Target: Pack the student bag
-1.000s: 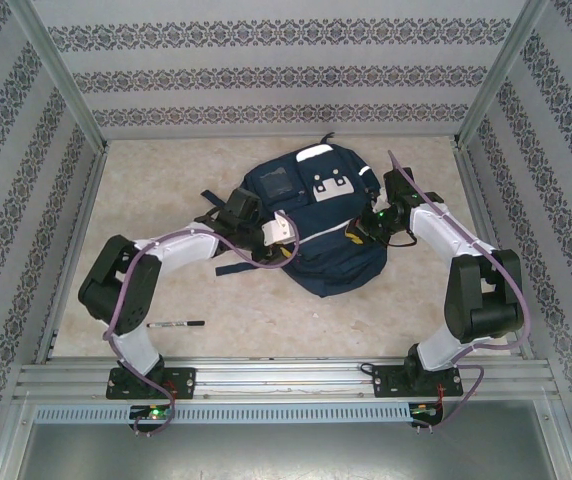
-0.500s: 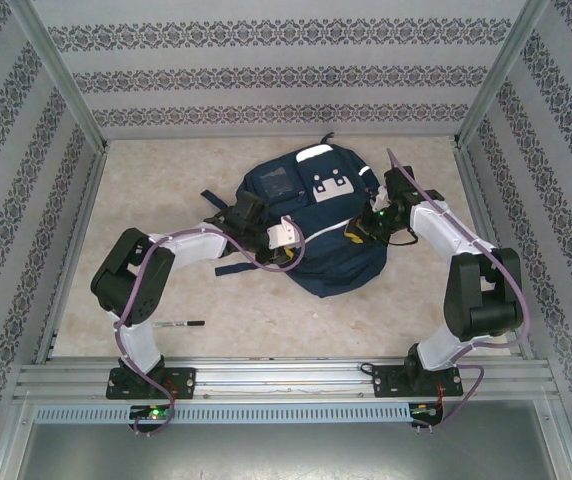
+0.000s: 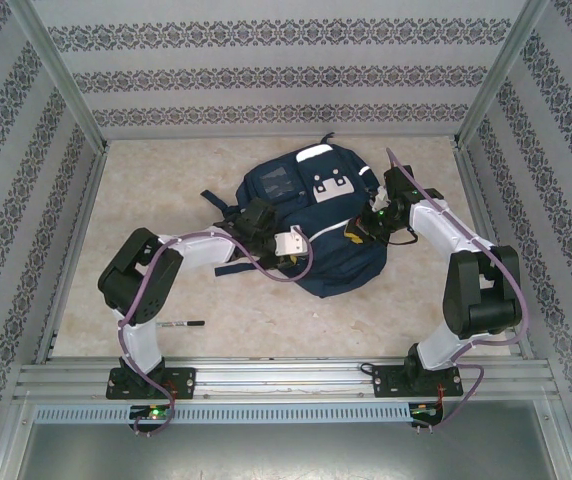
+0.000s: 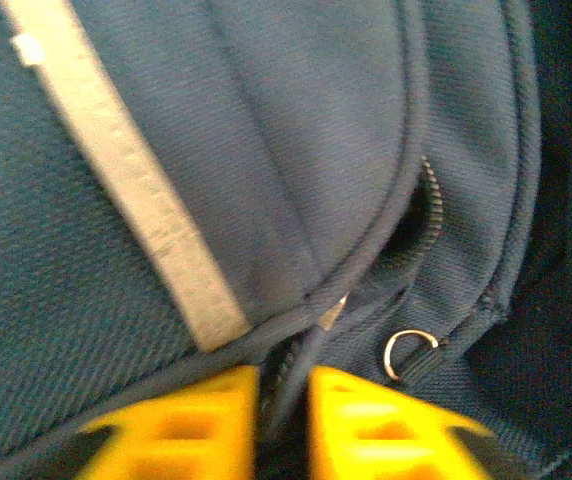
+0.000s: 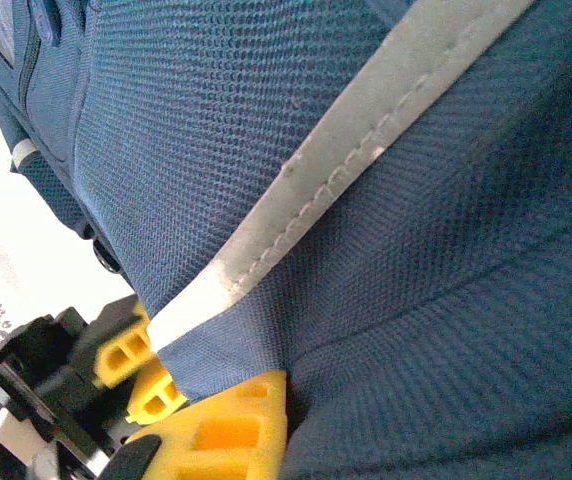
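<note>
The student bag (image 3: 316,200), navy with white patches, lies flat in the middle of the table. My left gripper (image 3: 290,250) rests on its near left side. In the left wrist view the gripper (image 4: 284,390) has its yellow fingers (image 4: 181,415) nearly together, with a dark zip pull cord pinched in the narrow gap. A zip (image 4: 429,205) runs beside it with a short stretch gaping, next to a small metal ring (image 4: 409,352). My right gripper (image 3: 358,232) is at the bag's right side. In the right wrist view that gripper (image 5: 206,372) is shut on a fabric fold carrying a grey reflective stripe (image 5: 336,170).
A black pen (image 3: 176,324) lies on the table near the front left, beside the left arm's base. Patterned walls and metal frame posts close in the table on three sides. Dark straps (image 3: 216,205) stick out from the bag's left edge.
The left arm has lowered its gripper onto the bag's near left side. The right arm and the bag have stayed put.
</note>
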